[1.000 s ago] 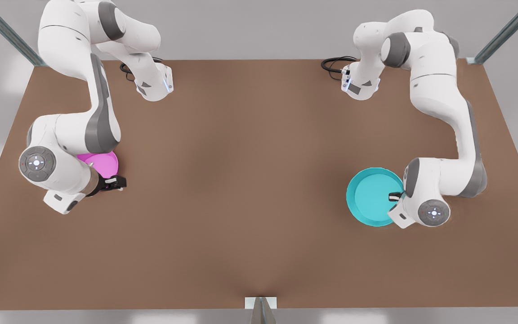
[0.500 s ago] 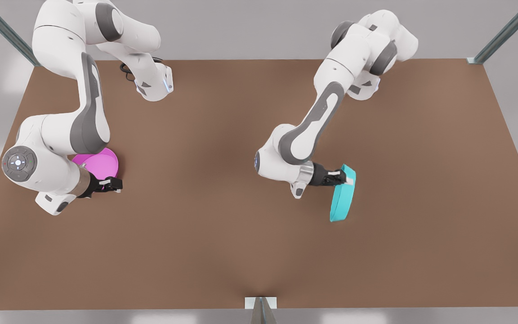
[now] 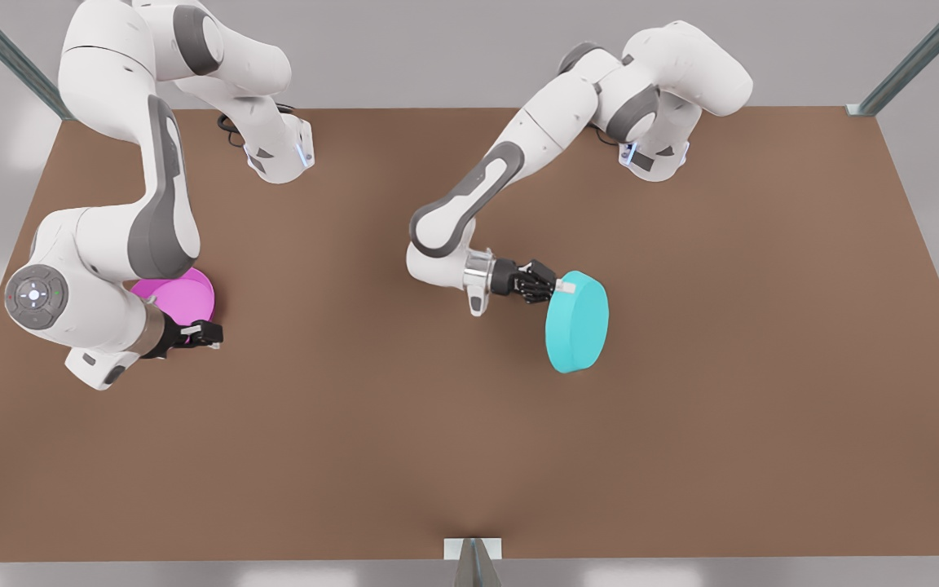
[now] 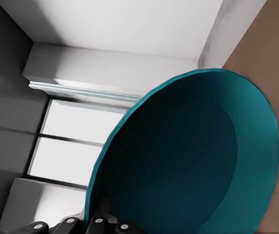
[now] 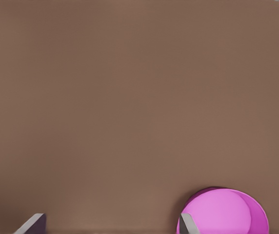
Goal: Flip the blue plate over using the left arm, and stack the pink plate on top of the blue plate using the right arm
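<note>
Soft, even light is falling from above, leaving the brown counter point(image 3: 404, 440) matte and free of glare. Faint, diffuse shadows are pooling under the arms, with a darker band running down the counter's middle toward 6 o'clock. In the left wrist view the blue plate point(image 4: 188, 161) is turning its hollow away from the light and reading dark teal, while a bright window panel is glowing at 9 o'clock.
</note>
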Tool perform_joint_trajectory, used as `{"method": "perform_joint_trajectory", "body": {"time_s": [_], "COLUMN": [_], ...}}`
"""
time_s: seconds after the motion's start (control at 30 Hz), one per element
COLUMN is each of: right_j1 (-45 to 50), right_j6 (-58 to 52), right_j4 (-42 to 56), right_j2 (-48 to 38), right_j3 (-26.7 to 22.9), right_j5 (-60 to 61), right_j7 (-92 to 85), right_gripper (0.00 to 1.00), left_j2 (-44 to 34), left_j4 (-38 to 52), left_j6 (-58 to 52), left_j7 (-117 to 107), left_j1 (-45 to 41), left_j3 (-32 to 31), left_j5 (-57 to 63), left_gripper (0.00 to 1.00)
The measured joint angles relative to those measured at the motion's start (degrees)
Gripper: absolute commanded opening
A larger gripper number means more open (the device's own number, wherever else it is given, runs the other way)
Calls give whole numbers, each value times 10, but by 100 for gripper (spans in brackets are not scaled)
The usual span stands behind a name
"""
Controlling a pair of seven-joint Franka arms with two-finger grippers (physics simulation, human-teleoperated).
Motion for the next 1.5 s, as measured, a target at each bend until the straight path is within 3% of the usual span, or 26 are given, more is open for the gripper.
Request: {"method": "perform_joint_trajectory", "body": {"time_s": [0.17,0.27,0.9,0.93,0.97,1.0,1.27,1.5], "right_j1": [3,52,72,71,69,68,61,65], "right_j6": [0,-7,-21,-20,-19,-19,-18,-18], "right_j4": [-1,-6,-10,-7,-6,-6,-4,-5], "right_j2": [0,0,10,10,10,10,10,11], "right_j3": [1,2,2,0,0,-1,-2,-2], "right_j5": [1,-2,-6,-5,-5,-5,-5,-6], "right_j7": [1,21,85,84,83,83,81,84], "right_gripper": [100,100,100,100,100,100,100,100], "left_j2": [31,42,79,79,79,79,80,80], "left_j4": [1,1,4,4,4,4,4,51], "left_j6": [0,0,1,1,2,4,-2,-19], "left_j7": [-27,-30,-35,-35,-35,-39,-48,-54], "left_j1": [-14,-18,-42,-42,-42,-42,-43,-43], "left_j3": [1,0,-25,-25,-24,-24,-34,-78], "left_j5": [9,21,56,55,54,49,32,-38], "left_gripper": [21,21,21,38,93,100,100,100]}}
